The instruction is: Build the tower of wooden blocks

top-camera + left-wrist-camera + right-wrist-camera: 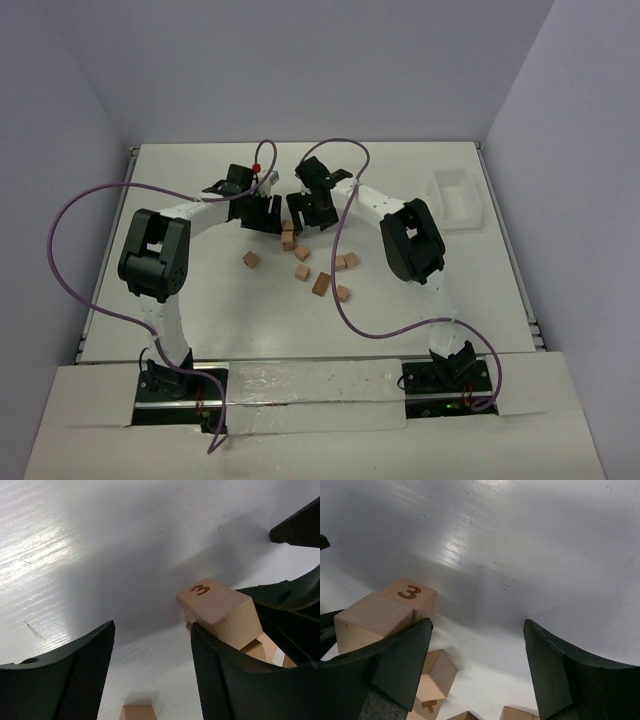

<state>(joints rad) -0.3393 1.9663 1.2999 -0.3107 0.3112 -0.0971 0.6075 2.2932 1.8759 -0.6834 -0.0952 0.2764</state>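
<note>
A short stack of wood blocks, the tower (288, 236), stands mid-table between my two grippers. Its top block carries a burnt "3" (217, 611) (410, 596). My left gripper (268, 212) (152, 627) hangs just left of the stack, open, with only bare table between its fingers. The "3" block lies outside its right finger (220, 675). On the other side of the stack, my right gripper (306, 208) (477, 625) is also open and holds nothing. The stack sits beside its left finger (400, 667). Several loose wood blocks (321, 284) lie scattered nearer the arm bases.
A white translucent bin (455, 198) sits at the right side of the table. Purple cables loop over both arms. Loose blocks (438, 674) (137, 713) lie on the table just below both grippers. Grey walls close in the white table (180, 170).
</note>
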